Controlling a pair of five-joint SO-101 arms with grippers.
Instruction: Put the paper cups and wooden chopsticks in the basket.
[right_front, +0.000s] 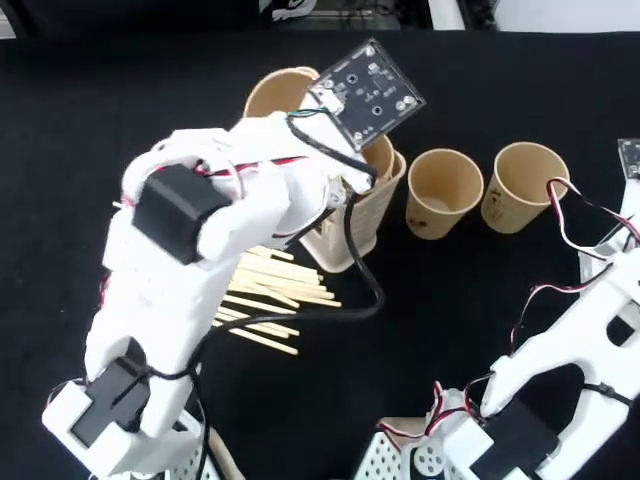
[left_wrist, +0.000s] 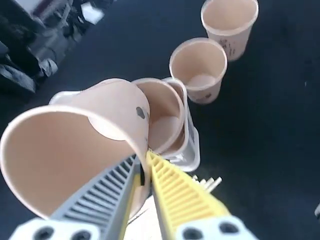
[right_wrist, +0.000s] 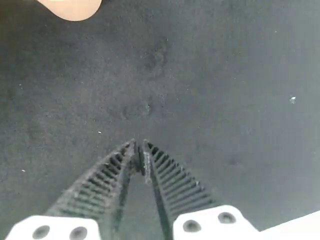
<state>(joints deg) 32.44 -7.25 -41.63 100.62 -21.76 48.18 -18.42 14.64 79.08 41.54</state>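
Note:
My left gripper (left_wrist: 144, 162) is shut on the rim of a tilted paper cup (left_wrist: 70, 145), held over the white basket (left_wrist: 194, 150). In the basket lie other nested paper cups (left_wrist: 162, 117). From the high view the held cup (right_front: 280, 92) shows behind the left arm's camera board, over the basket (right_front: 338, 245). Two more paper cups (right_front: 440, 192) (right_front: 522, 186) stand upright to the basket's right. Wooden chopsticks (right_front: 272, 298) lie in a loose pile on the black table beside the basket. My right gripper (right_wrist: 139, 150) is shut on nothing, low over bare table.
The table (right_front: 480, 60) is covered in black cloth. The right arm (right_front: 590, 310) stretches along the right edge, near the rightmost cup. The left arm's body (right_front: 180, 270) overhangs part of the chopstick pile. A cup's edge (right_wrist: 75, 7) shows in the right wrist view.

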